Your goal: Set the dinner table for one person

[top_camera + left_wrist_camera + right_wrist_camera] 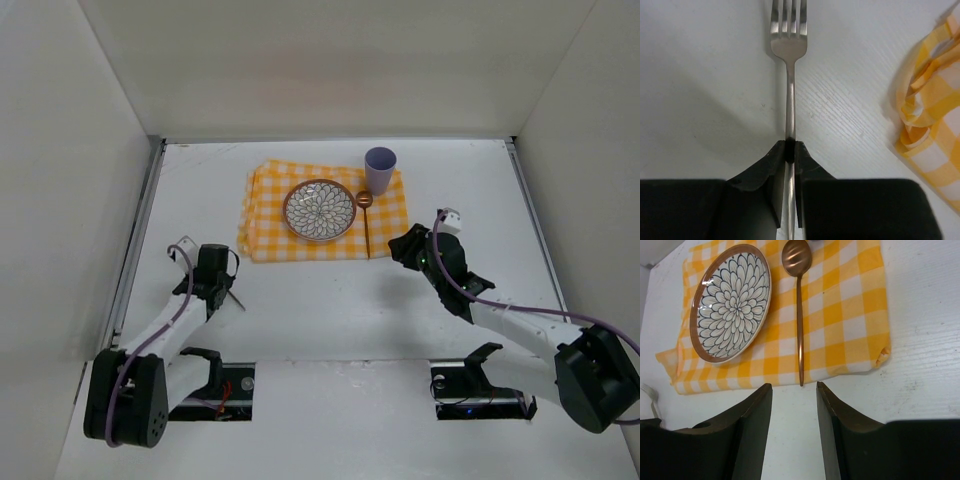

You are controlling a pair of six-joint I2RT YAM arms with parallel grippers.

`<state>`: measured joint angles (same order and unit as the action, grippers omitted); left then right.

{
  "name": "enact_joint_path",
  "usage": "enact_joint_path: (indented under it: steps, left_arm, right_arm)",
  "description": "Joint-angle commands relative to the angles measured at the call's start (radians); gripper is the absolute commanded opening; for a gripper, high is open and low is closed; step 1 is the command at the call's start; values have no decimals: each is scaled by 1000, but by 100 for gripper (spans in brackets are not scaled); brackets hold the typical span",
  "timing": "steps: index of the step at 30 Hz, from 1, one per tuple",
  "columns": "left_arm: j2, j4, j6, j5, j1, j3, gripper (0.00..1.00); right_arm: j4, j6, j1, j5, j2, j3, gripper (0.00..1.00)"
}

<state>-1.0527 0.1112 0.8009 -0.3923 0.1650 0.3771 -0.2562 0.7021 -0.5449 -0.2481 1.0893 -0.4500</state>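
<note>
A yellow-and-white checked cloth [325, 215] lies on the white dinner table [330, 310]. On the cloth sit a flower-patterned plate [319, 210], a copper spoon [366, 222] to its right, and a lilac cup [380, 169] behind the spoon. My left gripper [222, 290] is shut on the handle of a silver fork [788, 75], left of the cloth's near corner [930, 125]. My right gripper [403, 246] is open and empty, just off the cloth's near right edge. In the right wrist view the plate [731, 302] and spoon [799, 300] lie beyond its gripper [794, 390].
White walls enclose the table on three sides. Metal rails [137, 240] run along the table's left and right edges. The arm bases and two cut-outs [478, 392] sit at the near edge.
</note>
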Motion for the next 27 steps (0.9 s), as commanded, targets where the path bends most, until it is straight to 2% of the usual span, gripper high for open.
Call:
enact_joint_path:
  steps: [1, 6, 9, 12, 15, 18, 24, 27]
  left_arm:
    - [101, 33, -49, -15, 23, 31, 1]
    - [123, 58, -126, -123, 139, 143, 0]
    - [4, 39, -205, -157, 266, 268, 1]
    - [-148, 19, -328, -172, 340, 408, 2]
    - [-306, 24, -443, -140, 345, 567, 4]
    - [-420, 15, -502, -91, 333, 658, 5]
    - [-584, -44, -609, -19, 288, 747, 9]
    - [-645, -24, -632, -3, 274, 796, 9]
  right_arm:
    - [-55, -16, -3, -14, 9, -36, 47]
    - [-61, -16, 0, -17, 0, -30, 48]
    - [-57, -16, 3, -14, 14, -36, 48]
    - [-61, -18, -3, -19, 12, -33, 48]
    - [-61, -18, 3, -17, 27, -33, 48]
    - [-61, -18, -2, -20, 31, -38, 48]
    - [-61, -19, -3, -20, 26, -38, 48]
    - [-61, -19, -3, -20, 21, -36, 48]
